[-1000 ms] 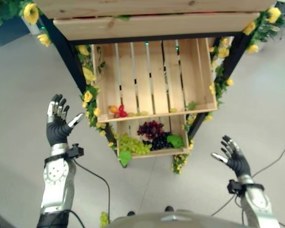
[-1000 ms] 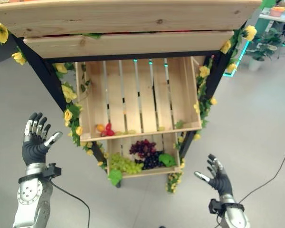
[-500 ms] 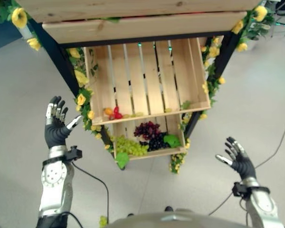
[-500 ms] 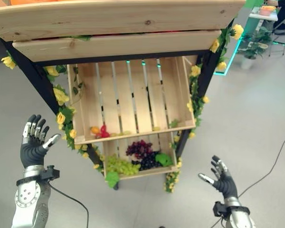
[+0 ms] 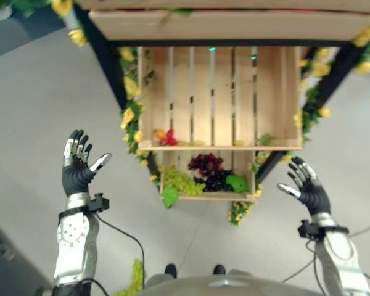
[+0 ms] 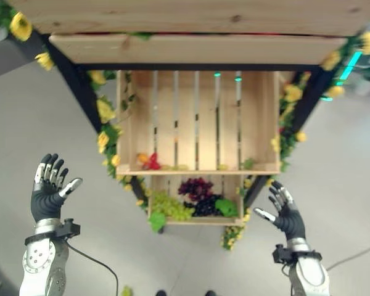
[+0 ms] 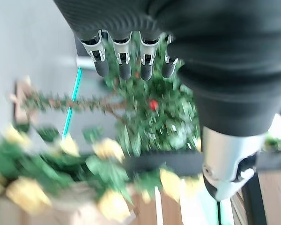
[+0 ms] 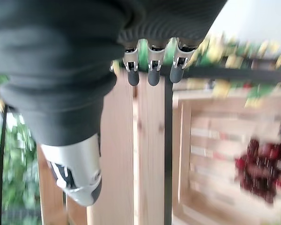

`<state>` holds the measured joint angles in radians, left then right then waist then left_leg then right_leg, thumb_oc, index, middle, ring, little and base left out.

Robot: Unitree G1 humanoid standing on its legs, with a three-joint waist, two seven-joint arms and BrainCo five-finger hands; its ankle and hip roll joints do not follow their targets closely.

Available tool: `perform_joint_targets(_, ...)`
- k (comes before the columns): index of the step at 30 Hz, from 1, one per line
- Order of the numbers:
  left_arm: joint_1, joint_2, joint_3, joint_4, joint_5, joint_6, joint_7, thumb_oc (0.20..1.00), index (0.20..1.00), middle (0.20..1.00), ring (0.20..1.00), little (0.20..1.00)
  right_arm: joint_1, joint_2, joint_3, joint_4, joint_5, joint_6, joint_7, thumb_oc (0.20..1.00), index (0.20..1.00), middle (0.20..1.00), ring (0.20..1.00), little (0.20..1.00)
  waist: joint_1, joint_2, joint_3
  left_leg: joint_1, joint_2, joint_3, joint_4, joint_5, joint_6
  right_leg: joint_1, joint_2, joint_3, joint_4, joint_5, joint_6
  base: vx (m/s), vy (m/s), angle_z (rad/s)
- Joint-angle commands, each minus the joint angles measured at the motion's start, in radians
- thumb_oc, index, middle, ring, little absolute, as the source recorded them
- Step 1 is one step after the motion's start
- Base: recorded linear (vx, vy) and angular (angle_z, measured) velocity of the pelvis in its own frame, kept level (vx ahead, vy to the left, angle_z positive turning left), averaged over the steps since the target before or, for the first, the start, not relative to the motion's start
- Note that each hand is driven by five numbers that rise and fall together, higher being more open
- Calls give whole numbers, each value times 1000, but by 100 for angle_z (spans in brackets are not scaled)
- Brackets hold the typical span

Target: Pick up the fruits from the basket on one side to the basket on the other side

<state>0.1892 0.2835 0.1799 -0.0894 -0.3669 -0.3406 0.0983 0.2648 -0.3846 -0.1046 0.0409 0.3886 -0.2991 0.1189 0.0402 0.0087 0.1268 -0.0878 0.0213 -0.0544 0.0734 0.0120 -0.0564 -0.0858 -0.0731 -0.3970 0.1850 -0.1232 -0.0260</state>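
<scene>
In the left eye view, grapes [image 5: 203,174] lie in the lower crate [image 5: 172,196] at six o'clock, with small fruits [image 5: 164,136] in the upper crate [image 5: 283,147], and the left hand [image 5: 77,165] at nine is spread and empty. In the right eye view, the right hand [image 6: 284,212] at four is spread and empty too. Both wrist views show straight fingers holding nothing; grapes look soft and easily crushed, so cupping a bunch from beneath seems safest.

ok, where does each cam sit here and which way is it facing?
Left eye view: on the head, looking down at the wooden crate, the grapes in the lower crate, both raised arms.
Right eye view: same head, a little aside; left robot hand and right robot hand open, empty.
Left wrist view: along the left robot hand towards yellow flowers and leaves.
Right wrist view: along the right robot hand towards the rack post and dark grapes.
Shared: both eye views show the same rack, crates and hands.
</scene>
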Motion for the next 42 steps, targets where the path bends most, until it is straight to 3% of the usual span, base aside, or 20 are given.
perform_joint_targets(1, -14, 53, 38, -56, -7, -48, -19, 1000, 1000, 1000, 1000, 1000, -77, -34, 28, -94, 16, -68, 22, 1000, 1000, 1000, 1000, 1000, 27, -49, 0, -53, -10, -5, 98, -39, -37, 103, -14, -7, -123, 28, 78, -10, -50, 70)
perform_joint_targets(4, -40, 47, 17, -51, -13, -49, -15, 1000, 1000, 1000, 1000, 1000, -104, -41, 25, -101, 7, -74, 5, 1000, 1000, 1000, 1000, 1000, 31, -45, 19, -123, -8, 75, 158, -23, -40, 119, -35, -85, -125, 20, 76, -70, -17, 76)
perform_joint_targets(5, -59, 52, 7, -46, -16, -48, -14, 1000, 1000, 1000, 1000, 1000, -136, -48, 31, -100, -8, -76, -15, 1000, 1000, 1000, 1000, 1000, 0, -46, -3, -127, 42, 264, 188, -56, -15, 113, -46, -112, -115, 3, 85, 35, 6, 121)
perform_joint_targets(6, -60, 52, 9, -45, -17, -48, -14, 1000, 1000, 1000, 1000, 1000, -139, -48, 34, -99, -9, -76, -17, 1000, 1000, 1000, 1000, 1000, 4, -47, -3, -128, 45, 269, 195, -63, -15, 112, -46, -107, -113, 0, 85, 26, 4, 118)
perform_joint_targets(8, -73, 64, 5, -44, -17, -51, -14, 1000, 1000, 1000, 1000, 1000, -163, -39, 49, -95, -21, -75, -32, 1000, 1000, 1000, 1000, 1000, -6, -48, -16, -101, 73, 435, 220, -104, 4, 108, -49, -137, -107, -6, 82, -7, 12, 55)
perform_joint_targets(10, -77, 72, 0, -42, -19, -56, -10, 1000, 1000, 1000, 1000, 1000, -168, -29, 68, -89, -38, -75, -38, 1000, 1000, 1000, 1000, 1000, 1, -43, -27, -74, 73, 483, 175, -100, 15, 113, -44, -162, -101, -14, 82, 105, 42, 47)
perform_joint_targets(17, -71, 85, 4, -52, -27, -51, -1, 1000, 1000, 1000, 1000, 1000, -205, 6, 95, -50, -47, -66, -41, 1000, 1000, 1000, 1000, 1000, 73, -66, -32, -58, 26, 424, 139, -116, 43, 148, -77, -198, -55, -28, 95, 99, 62, 33)
perform_joint_targets(21, -83, 87, 4, -54, -20, -52, 13, 1000, 1000, 1000, 1000, 1000, -222, 19, 104, -37, -51, -69, -55, 1000, 1000, 1000, 1000, 1000, 85, -67, -40, -41, 3, 406, 129, -129, 60, 153, -105, -218, 1, -36, 106, 120, 140, 20)
perform_joint_targets(22, -88, 89, 4, -55, -11, -52, 22, 1000, 1000, 1000, 1000, 1000, -221, 25, 108, -31, -59, -73, -61, 1000, 1000, 1000, 1000, 1000, 82, -55, -46, -4, -28, 375, 107, -149, 83, 128, -146, -210, 121, 10, 139, 132, 172, 24)
perform_joint_targets(23, -88, 88, 4, -55, -10, -52, 23, 1000, 1000, 1000, 1000, 1000, -221, 24, 108, -31, -60, -73, -62, 1000, 1000, 1000, 1000, 1000, 80, -55, -45, 0, -34, 374, 103, -151, 88, 124, -156, -209, 136, 9, 148, 242, 275, 26)
perform_joint_targets(25, -102, 90, -4, -58, -8, -54, 34, 1000, 1000, 1000, 1000, 1000, -207, 26, 113, -38, -79, -68, -67, 1000, 1000, 1000, 1000, 1000, 58, -36, -43, 70, -93, 325, 59, -175, 137, 78, -243, -148, 333, 129, 206, 170, 310, 69)
perform_joint_targets(26, -131, 94, -33, -47, -13, -60, 43, 1000, 1000, 1000, 1000, 1000, -202, 27, 114, -50, -90, -65, -69, 1000, 1000, 1000, 1000, 1000, 11, -8, -10, 97, -87, 278, 34, -142, 158, -34, -231, -44, 467, 163, 183, 25, 223, 111)
perform_joint_targets(27, -133, 93, -33, -45, -13, -60, 44, 1000, 1000, 1000, 1000, 1000, -203, 26, 113, -50, -90, -65, -69, 1000, 1000, 1000, 1000, 1000, 13, -9, -12, 94, -89, 280, 32, -141, 158, -42, -234, -40, 473, 161, 183, -15, 23, 124)
perform_joint_targets(28, -157, 88, -53, -39, -6, -65, 45, 1000, 1000, 1000, 1000, 1000, -203, 21, 108, -47, -106, -66, -69, 1000, 1000, 1000, 1000, 1000, -6, 6, -11, 112, -90, 208, 9, -134, 149, -118, -180, 79, 437, 115, 168, 30, -55, 88)
perform_joint_targets(29, -158, 88, -53, -39, -5, -66, 46, 1000, 1000, 1000, 1000, 1000, -204, 21, 108, -47, -106, -66, -69, 1000, 1000, 1000, 1000, 1000, -6, 8, -14, 108, -86, 208, 6, -128, 148, -120, -176, 76, 429, 121, 164, 83, -97, 66)
perform_joint_targets(32, -197, 91, -72, -28, -5, -71, 48, 1000, 1000, 1000, 1000, 1000, -213, 20, 103, -46, -97, -73, -79, 1000, 1000, 1000, 1000, 1000, -27, 5, -13, 110, -93, 101, 4, -122, 101, -143, -143, 242, 204, 95, 165, 108, -203, 68)
perform_joint_targets(33, -223, 102, -90, -13, -1, -73, 41, 1000, 1000, 1000, 1000, 1000, -214, 10, 96, -59, -100, -72, -78, 1000, 1000, 1000, 1000, 1000, -60, -5, -23, 93, -110, 14, 15, -111, 84, -125, -60, 456, 59, 100, 173, 116, -282, 138)
perform_joint_targets(34, -244, 107, -109, 0, -9, -76, 36, 1000, 1000, 1000, 1000, 1000, -219, 0, 90, -51, -92, -74, -85, 1000, 1000, 1000, 1000, 1000, -75, -14, -26, 87, -125, -41, 25, -112, 79, -101, -22, 563, 18, 100, 179, 120, -198, 163)
perform_joint_targets(36, -244, 108, -116, 4, -11, -78, 27, 1000, 1000, 1000, 1000, 1000, -212, -10, 83, -54, -82, -76, -83, 1000, 1000, 1000, 1000, 1000, -70, -31, -31, 86, -140, -85, 38, -128, 75, -76, -5, 592, -19, 100, 174, 110, -208, 220)
perform_joint_targets(42, -204, 90, -99, -15, -9, -73, 27, 1000, 1000, 1000, 1000, 1000, -211, -13, 84, -47, -54, -76, -64, 1000, 1000, 1000, 1000, 1000, -34, -41, -52, 73, -105, -159, 57, -120, 31, -9, -14, 464, -79, 89, 147, 64, -274, 128)
